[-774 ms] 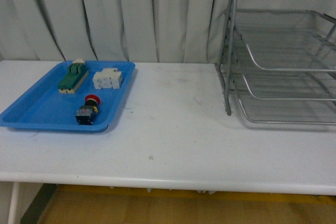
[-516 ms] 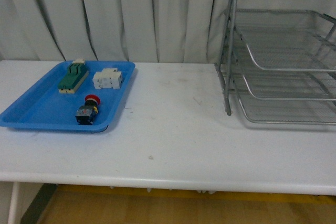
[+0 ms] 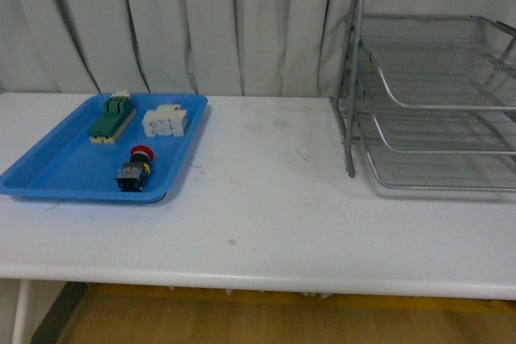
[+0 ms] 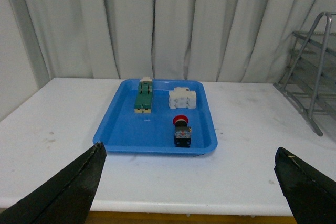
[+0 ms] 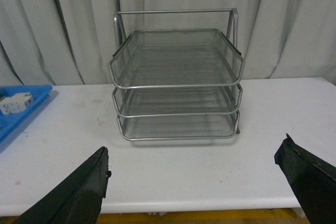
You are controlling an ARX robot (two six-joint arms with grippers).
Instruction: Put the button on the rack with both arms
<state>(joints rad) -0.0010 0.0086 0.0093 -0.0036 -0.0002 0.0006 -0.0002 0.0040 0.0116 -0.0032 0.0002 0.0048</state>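
My left jaws stand wide open with nothing between them. Only the two dark fingers show, spread to either side of the wrist view. Straight ahead of them, well apart, the blue tray sits on the white bench. The button lies in the part of the tray nearest these jaws, on its side. Its red cap points away from me and its dark body is toward me. Beyond it, farther from the jaws, are the green-and-cream switch block and the white block, side by side but apart. Nothing touches the button.

My right jaws are also spread wide and hold nothing, with one dark finger at each side of that wrist view. The rack stands ahead of them, roughly in line with the gap between the fingers and well apart from them. Its three mesh tiers open toward me and all look bare.

From my body camera neither arm shows. The button is in the tray, and the rack is on the far side of the bench, well apart from it. A pale curtain hangs behind everything.
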